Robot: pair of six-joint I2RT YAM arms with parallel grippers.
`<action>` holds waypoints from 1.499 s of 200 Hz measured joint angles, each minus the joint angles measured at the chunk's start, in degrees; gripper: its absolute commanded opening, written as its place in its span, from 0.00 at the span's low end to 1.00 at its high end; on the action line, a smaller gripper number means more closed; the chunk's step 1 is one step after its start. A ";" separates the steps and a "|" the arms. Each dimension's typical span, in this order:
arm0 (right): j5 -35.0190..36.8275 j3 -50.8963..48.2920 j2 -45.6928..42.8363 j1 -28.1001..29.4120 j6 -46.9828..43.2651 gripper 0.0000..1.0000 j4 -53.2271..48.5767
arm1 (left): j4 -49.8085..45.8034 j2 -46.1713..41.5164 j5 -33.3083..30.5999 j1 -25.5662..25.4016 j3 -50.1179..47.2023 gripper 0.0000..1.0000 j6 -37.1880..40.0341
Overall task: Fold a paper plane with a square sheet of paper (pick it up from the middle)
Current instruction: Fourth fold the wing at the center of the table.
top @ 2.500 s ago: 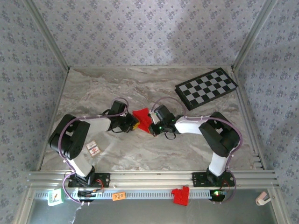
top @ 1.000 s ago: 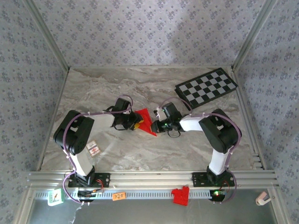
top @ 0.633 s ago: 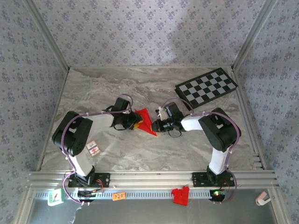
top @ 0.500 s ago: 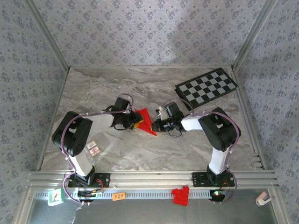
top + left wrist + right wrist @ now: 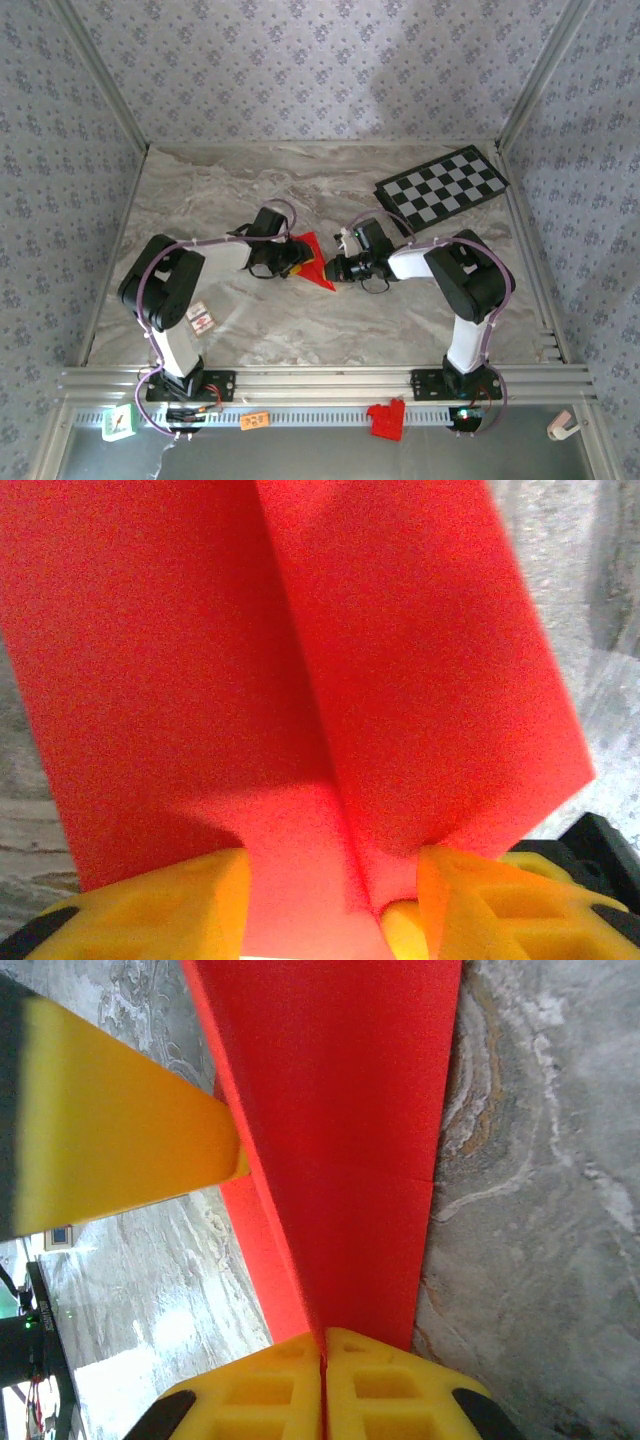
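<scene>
The paper (image 5: 313, 257), thin red and already creased into a wedge, sits mid-tabletop (image 5: 250, 190). It looks light, limp and easily crumpled, so it is best pinched along the crease. The right gripper (image 5: 322, 1345) clamps its right edge. The left gripper (image 5: 335, 875) stands parted around the fold's left side.

Bright red paper plane (image 5: 313, 257), black-and-white checkered board (image 5: 441, 189), grey marbled table (image 5: 220, 190)

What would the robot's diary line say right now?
left gripper: open around red paper | right gripper: shut on red paper | crease: visible down middle
</scene>
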 measured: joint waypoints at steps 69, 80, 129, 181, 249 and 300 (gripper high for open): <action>-0.48 0.00 0.09 -0.13 0.72 0.15 0.26 | -3.61 0.92 -1.51 -0.68 2.69 0.52 0.07; -0.66 0.00 0.09 -0.17 0.90 0.15 0.31 | -4.83 1.18 -1.97 -0.90 3.52 0.52 0.07; -1.20 0.00 0.09 -0.28 1.05 0.16 0.42 | -10.36 2.97 -4.39 -1.81 7.28 0.52 0.00; -1.14 0.00 0.22 -0.50 1.46 0.13 0.33 | -13.40 4.11 -4.72 -1.90 9.44 0.53 -0.17; -1.81 0.00 0.85 -1.09 3.23 0.09 0.70 | -15.02 4.48 -4.94 -2.12 10.88 0.57 0.28; -2.05 0.00 1.03 -1.36 4.52 0.08 0.79 | -15.91 2.21 -5.66 -1.60 11.21 0.62 1.81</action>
